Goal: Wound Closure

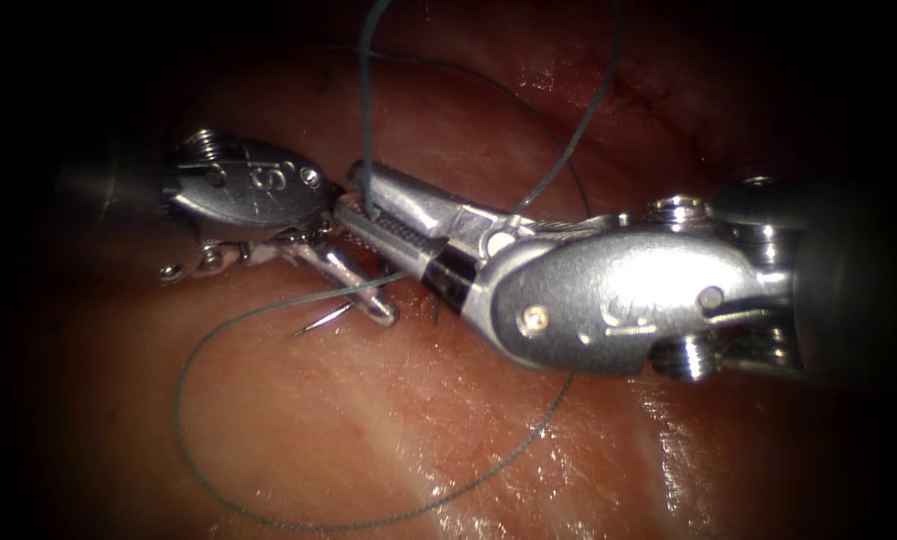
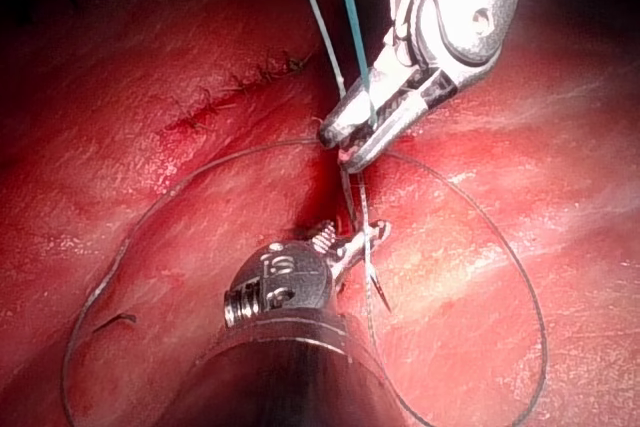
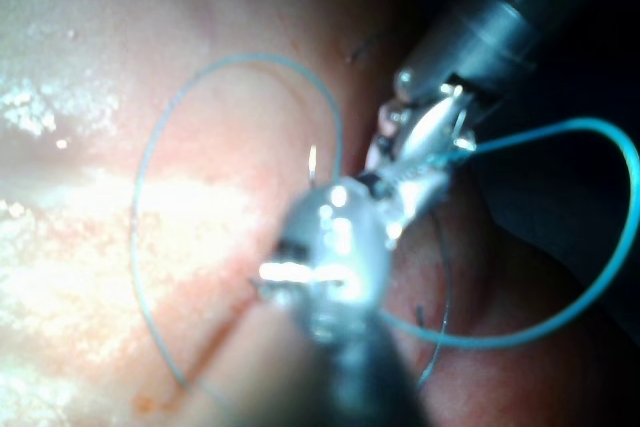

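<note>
My left tool (image 1: 380, 306) comes in from the left, its jaws shut on the small curved needle (image 1: 320, 320) near its rear end. The needle's tip points down-left, free above the tissue (image 1: 348, 430). My right tool (image 1: 353, 195) reaches in from the right to just above the left jaws, and its jaws are closed on the thread (image 1: 366, 110), which rises out of the picture. In the left wrist view the right tool (image 2: 348, 147) grips the teal thread (image 2: 352, 17) above the left tool (image 2: 365, 239) and the needle (image 2: 377, 282).
A wide loop of thread (image 1: 183, 400) lies on the tissue in front and passes behind the right tool's wrist (image 1: 608, 290). Earlier stitches (image 2: 240, 87) close the cut farther along. Red fluid wets the cut (image 2: 335, 187) between the tools.
</note>
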Available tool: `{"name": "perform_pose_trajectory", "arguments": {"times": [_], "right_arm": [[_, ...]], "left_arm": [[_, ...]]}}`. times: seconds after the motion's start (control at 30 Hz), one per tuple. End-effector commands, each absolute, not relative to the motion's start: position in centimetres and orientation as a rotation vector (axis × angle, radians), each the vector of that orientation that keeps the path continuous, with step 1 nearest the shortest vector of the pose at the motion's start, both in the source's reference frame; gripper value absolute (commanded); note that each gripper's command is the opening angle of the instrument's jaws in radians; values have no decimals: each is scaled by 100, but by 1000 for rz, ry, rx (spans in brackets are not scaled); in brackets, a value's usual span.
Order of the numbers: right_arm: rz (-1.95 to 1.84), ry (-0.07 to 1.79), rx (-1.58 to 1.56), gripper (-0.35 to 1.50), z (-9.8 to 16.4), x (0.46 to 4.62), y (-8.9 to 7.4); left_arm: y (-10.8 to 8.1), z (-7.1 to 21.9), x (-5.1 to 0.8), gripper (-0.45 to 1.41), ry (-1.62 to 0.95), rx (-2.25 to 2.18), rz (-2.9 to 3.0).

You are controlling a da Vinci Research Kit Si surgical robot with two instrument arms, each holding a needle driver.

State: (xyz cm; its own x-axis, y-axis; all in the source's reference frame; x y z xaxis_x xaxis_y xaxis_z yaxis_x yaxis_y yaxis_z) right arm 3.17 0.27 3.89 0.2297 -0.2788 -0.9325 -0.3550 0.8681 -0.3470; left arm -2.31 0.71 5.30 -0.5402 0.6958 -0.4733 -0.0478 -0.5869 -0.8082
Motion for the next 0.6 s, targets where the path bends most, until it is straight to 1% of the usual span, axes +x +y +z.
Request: {"name": "perform_pose_trajectory", "arguments": {"times": [0.03, 0.17, 0.43, 0.47, 0.5, 0.53, 0.57, 0.6], "right_arm": [[51, 1361, -562, -35, 393, 323, 25], [51, 1363, -561, -35, 392, 323, 24], [93, 1372, -519, -35, 391, 323, 26], [134, 1378, -497, 39, 391, 323, 27], [166, 1383, -486, 73, 391, 323, 27], [223, 1386, -494, 111, 392, 323, 29], [263, 1380, -507, 126, 392, 323, 31], [290, 1373, -517, 133, 393, 323, 32]], "left_arm": [[66, 535, -233, -23, -1074, -1137, 2160], [68, 533, -230, -43, -1096, -1104, 2131], [73, 532, -229, -45, -1124, -1042, 2050], [73, 532, -229, -45, -1120, -1041, 2019], [73, 532, -229, -45, -1114, -1048, 2006], [73, 532, -229, -45, -1108, -1054, 1993], [73, 532, -228, -45, -1100, -1065, 1986], [73, 532, -228, -45, -1092, -1076, 1978]]}}
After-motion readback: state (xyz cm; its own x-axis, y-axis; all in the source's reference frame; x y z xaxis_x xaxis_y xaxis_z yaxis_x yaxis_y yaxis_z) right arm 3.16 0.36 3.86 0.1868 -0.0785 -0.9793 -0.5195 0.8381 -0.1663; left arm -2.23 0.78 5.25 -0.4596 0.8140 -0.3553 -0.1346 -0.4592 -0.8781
